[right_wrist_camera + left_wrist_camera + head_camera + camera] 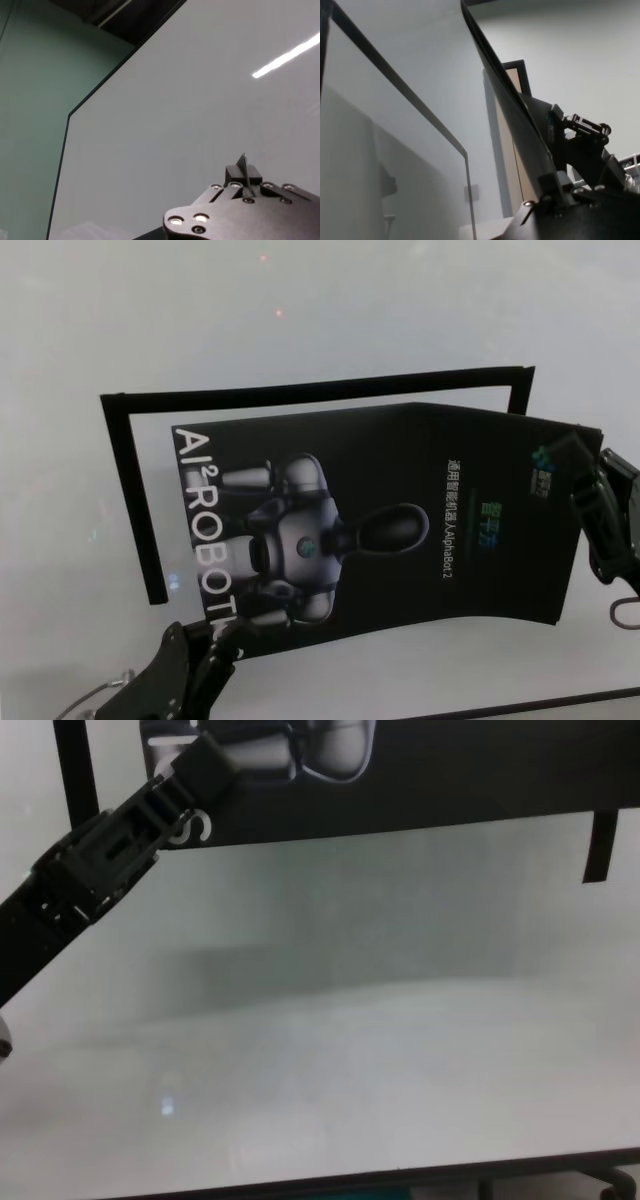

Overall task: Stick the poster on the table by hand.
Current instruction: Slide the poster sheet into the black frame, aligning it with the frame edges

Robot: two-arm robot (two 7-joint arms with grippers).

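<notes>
Poster (400, 510): held over the desk (320, 320), long axis left to right, reaching past the right black strip. Left hand (215, 635) fingers pinch its near-left corner; right hand (590, 485) fingers pinch its right edge. I judge lowering flat comes next.

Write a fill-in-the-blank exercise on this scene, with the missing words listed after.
1. The large black glossy poster shows a grey-white humanoid ____.
2. The left gripper holds the poster at its near ____ corner.
3. The right gripper grips the poster's ____ edge.
4. Thin black strips frame an outline on the ____ glossy table.

Missing words: robot; left; right; white
</notes>
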